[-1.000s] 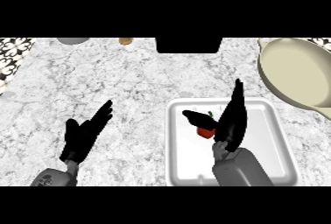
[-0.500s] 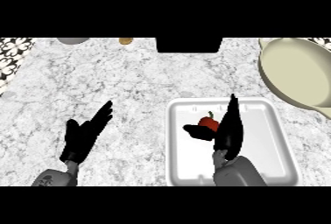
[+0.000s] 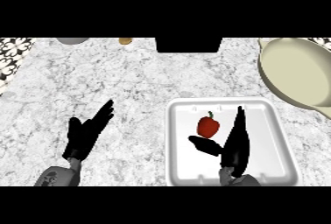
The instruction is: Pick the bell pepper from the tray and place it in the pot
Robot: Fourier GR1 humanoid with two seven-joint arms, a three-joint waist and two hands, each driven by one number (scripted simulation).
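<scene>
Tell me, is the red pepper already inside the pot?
No, the pepper lies in the white tray, beside the open right hand; the pot holds nothing.

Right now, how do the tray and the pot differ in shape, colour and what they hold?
The tray is white and rectangular with rounded corners; the pot is cream and round. The tray holds the red bell pepper, with the right robot hand over it; the pot holds nothing visible. The tray lies nearer the robot. Both rest on the marble counter.
</scene>
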